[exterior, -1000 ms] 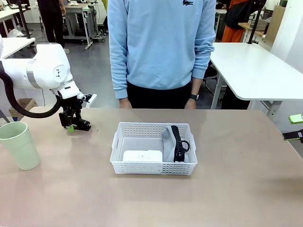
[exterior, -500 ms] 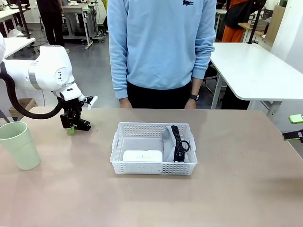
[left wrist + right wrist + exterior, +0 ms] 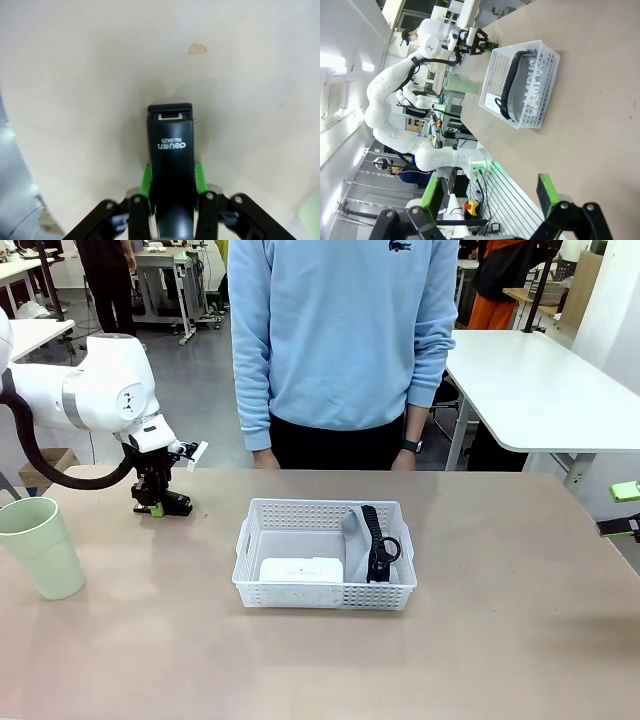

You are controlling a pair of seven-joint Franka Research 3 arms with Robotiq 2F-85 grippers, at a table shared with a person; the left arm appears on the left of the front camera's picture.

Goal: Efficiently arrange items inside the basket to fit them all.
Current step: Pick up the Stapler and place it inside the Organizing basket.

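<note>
Left claw (image 3: 172, 181) pinching stapler (image 3: 170, 142) by its sides, back from the nose, right claw (image 3: 490, 192) spread; it could pivot or slip out on the lift toward basket (image 3: 300, 598).

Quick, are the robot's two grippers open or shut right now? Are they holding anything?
The left gripper: shut on the small black stapler.
The right gripper: open, holding nothing.
</note>
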